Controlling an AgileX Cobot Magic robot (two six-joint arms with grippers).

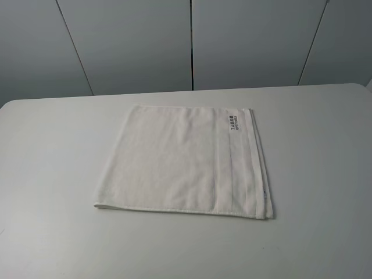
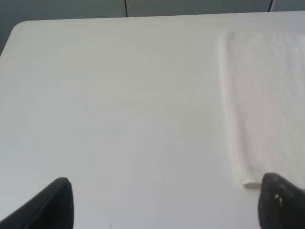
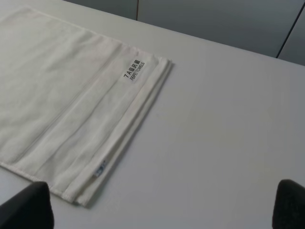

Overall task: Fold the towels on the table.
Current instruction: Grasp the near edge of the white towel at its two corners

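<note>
Currently: 1 white towel (image 1: 186, 165), folded, flat at ctr of table (image 1: 52, 174); label (image 1: 234, 122) near far edge. L gripper (image 2: 164, 205) spread wide, empty, high above table. R gripper (image 3: 159, 207) likewise, empty.

Backdrop: flat grey panel wall (image 1: 133, 40) behind a round-cornered white tabletop (image 1: 52, 174).
Wall is wide plain panels split by thin dark seams (image 1: 192, 43). In the high view the centre seam runs straight up and the outer ones lean outward. Panels are matte, slightly darker toward the left. The tabletop's far edge sits right against the wall line. Both wrist views show the same grey panels and a dark seam past the tabletop edge. Light is soft and even, with faint, diffuse shading on the white surface.
</note>
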